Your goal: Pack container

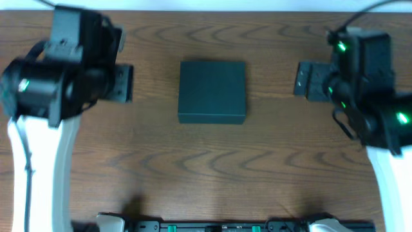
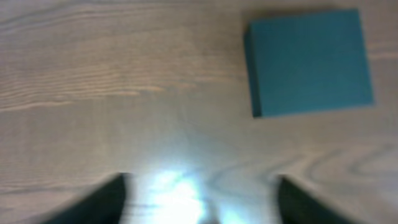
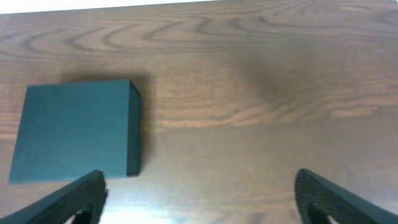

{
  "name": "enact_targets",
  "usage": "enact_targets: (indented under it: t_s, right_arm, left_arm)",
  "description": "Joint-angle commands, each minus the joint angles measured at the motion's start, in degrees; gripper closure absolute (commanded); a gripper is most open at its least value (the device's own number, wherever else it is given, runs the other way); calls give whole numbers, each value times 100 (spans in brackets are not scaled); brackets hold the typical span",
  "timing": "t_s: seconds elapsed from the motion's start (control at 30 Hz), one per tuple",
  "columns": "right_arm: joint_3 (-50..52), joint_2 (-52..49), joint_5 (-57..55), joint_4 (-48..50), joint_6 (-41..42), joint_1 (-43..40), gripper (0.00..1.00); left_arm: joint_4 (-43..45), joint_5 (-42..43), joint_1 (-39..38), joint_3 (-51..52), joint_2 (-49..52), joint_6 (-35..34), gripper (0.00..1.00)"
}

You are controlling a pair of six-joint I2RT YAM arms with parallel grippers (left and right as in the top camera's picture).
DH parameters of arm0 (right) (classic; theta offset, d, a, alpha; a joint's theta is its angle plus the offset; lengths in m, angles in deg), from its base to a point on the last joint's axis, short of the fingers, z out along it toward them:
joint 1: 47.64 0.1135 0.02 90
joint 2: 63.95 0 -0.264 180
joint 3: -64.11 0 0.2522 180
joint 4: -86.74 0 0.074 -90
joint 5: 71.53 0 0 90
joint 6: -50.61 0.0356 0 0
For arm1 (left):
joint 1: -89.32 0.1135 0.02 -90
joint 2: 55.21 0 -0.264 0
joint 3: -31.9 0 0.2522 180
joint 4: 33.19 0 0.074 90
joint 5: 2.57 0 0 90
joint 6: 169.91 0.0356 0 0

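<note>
Two grippers, the left gripper [image 1: 122, 84] and the right gripper [image 1: 306, 80], flank the box [image 1: 212, 91]. Both are spread wide and hold nothing. From above, the arms' black housings hide much of them. In each wrist view only the tips of the dark fingers [image 2: 102, 205] show, cut off by the lower edge, with bare wood between them. The left wrist view is blurred, with a pale glare on the table [image 1: 212, 161] between the tips. The box sits mid-table, toward the far side, well apart from both grippers. It is square, flat-topped, sharp-edged and matte dark teal. Its lid is shut, so the inside is hidden, and the hinge cannot be made out. The table is brown wood grain.
</note>
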Motion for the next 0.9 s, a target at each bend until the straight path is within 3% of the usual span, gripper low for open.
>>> enact_targets:
  t_s: [0.0,0.17,0.33,0.63,0.77,0.87]
  right_arm:
    - [26,402,-122,-363,-168,-4,1]
    - [26,1064,-20,-1086,-166,-2,1]
    - [26,1788,363,-1482,-173,15,1]
    - [28,4177,992,-2441,-234,11,1]
    - [251,5167,1003,-2260,-387,-20,1]
    - [1038,5668,994,-1486,-599,-66,1]
  left_arm:
    - [-269,234,-131,-59,-542,164,5]
    - [-892,238,-308,-59,-1620,39,5]
    - [-890,313,-306,63,-2876,-197,5]
    - [-890,492,-304,599,-5445,-745,5]
    - [-890,470,-304,1097,-6098,-743,5]
    - [-708,238,-282,1792,-6293,-743,5]
